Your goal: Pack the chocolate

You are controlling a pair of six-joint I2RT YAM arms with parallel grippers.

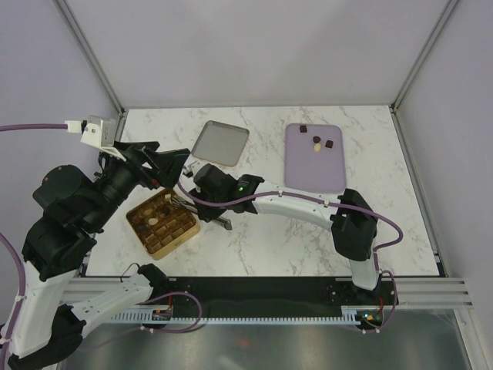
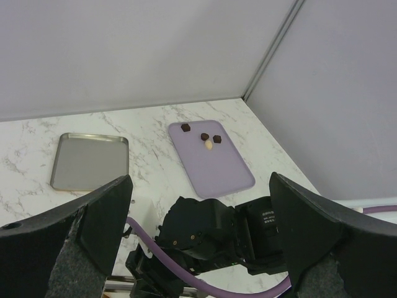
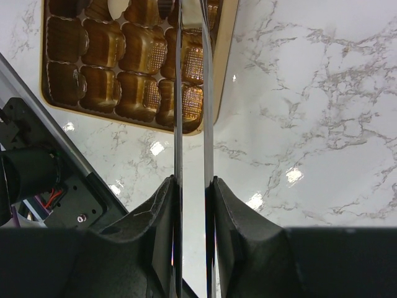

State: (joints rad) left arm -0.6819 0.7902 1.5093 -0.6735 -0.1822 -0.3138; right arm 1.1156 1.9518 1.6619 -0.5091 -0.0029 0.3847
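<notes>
Three dark and one cream chocolate pieces (image 1: 316,140) lie at the far end of the lilac tray (image 1: 314,173), far right on the worktop (image 1: 269,239). The right gripper (image 3: 192,186) has jaws clenched on thin metal tongs (image 3: 208,124) reaching over the gold box (image 3: 99,62), near left; the left gripper (image 2: 198,192) has jaws spread wide.

You see four tiny chocolate pieces (image 1: 316,139) clustered at the far end of the lilac tray (image 1: 314,173). Three are dark brown, and the cream-white one (image 2: 209,144) lies just beside two of them. Another cream-white piece (image 3: 116,7) sits in a compartment of the gold box (image 3: 99,43).
</notes>
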